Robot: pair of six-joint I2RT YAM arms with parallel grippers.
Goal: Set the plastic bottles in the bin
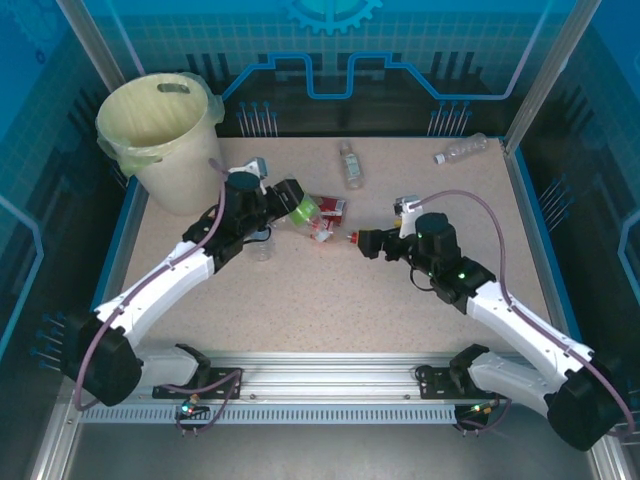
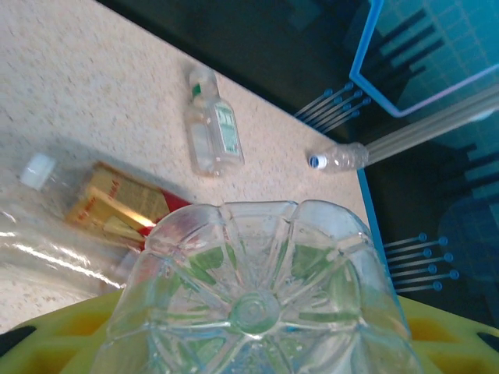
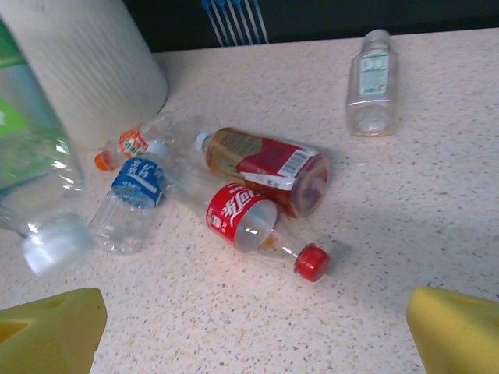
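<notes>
Our left gripper (image 1: 284,199) is clamped on the base end of a green-labelled bottle (image 2: 257,300), yellow fingers (image 2: 54,343) on either side. It holds the bottle tilted to the right of the bin (image 1: 165,130), which stands at the far left corner of the speckled table (image 1: 330,300). Our right gripper (image 3: 253,327) is spread wide, high over the table, facing a cluster of bottles lying on their sides: a red-capped bottle with a red label (image 3: 253,230) nearest, a brown bottle with a red and yellow label (image 3: 269,167) touching it behind, then a blue-labelled bottle (image 3: 131,201) and an orange-capped bottle (image 3: 129,144) beside the bin's wall. Farther off we see a small clear bottle with a green and white label (image 1: 349,163) lying alone, and another clear bottle (image 1: 460,150) at the table's far right edge
</notes>
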